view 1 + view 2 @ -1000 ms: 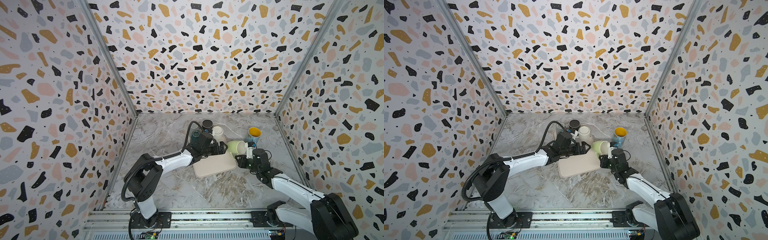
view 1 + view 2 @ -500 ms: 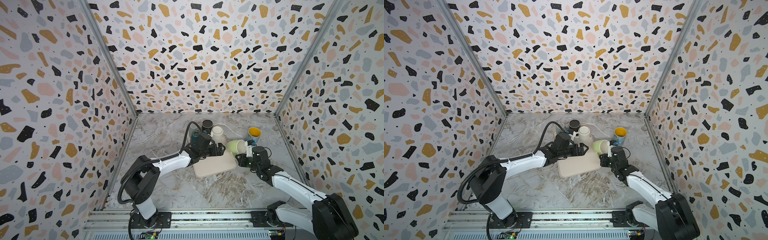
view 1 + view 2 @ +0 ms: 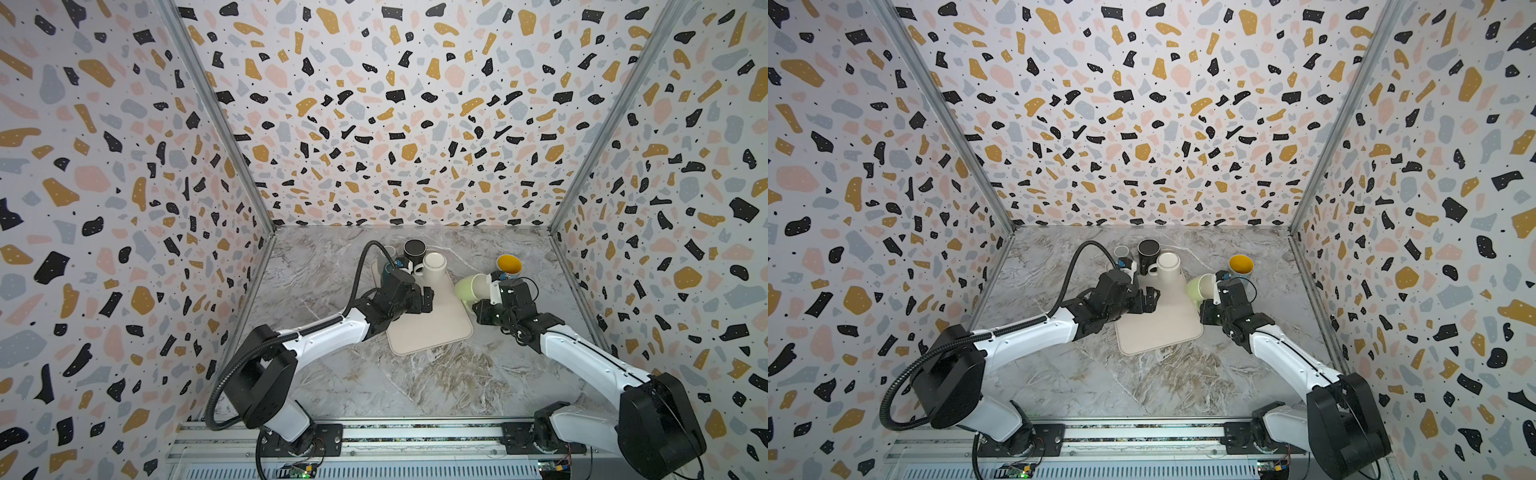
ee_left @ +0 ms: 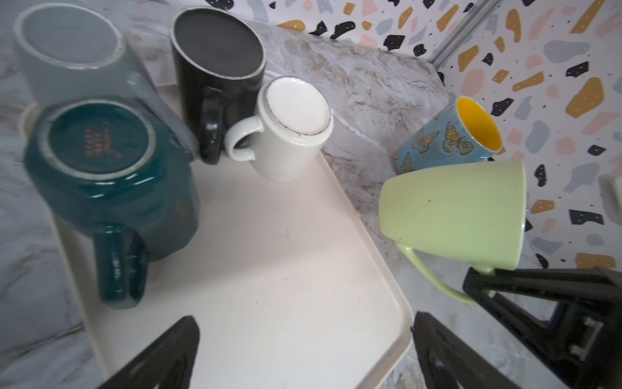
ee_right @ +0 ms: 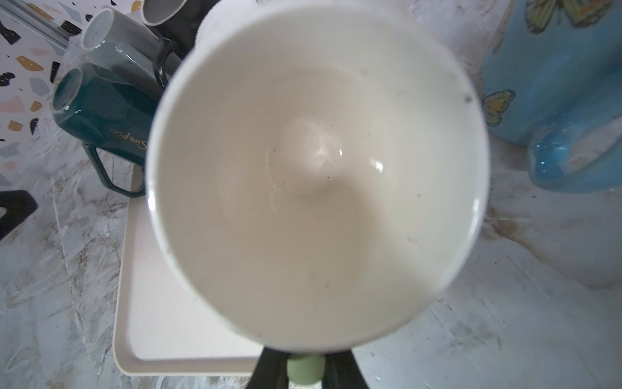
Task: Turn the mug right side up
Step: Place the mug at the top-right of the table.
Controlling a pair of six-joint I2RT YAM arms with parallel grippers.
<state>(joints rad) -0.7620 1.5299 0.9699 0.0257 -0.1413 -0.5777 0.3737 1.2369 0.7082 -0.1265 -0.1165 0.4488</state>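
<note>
Right claw (image 5: pixel 305 368) pinches mug (image 3: pixel 473 286) by its handle, so a wrist roll can upend it. Mug lies sideways beside tray (image 3: pixel 432 332), apparently clear of surface. Left claw (image 4: pixel 303 323) wide, empty, over tray.

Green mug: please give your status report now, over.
Right gripper shut on green mug handle. Left gripper open, over tray. Green mug tipped sideways, not yet upright. Butterfly mug close beside it.

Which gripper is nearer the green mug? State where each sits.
Right. The right gripper is shut on the handle of the green mug, which is tipped sideways beside the tray. The left gripper hovers open over the tray, apart from the mug.
</note>
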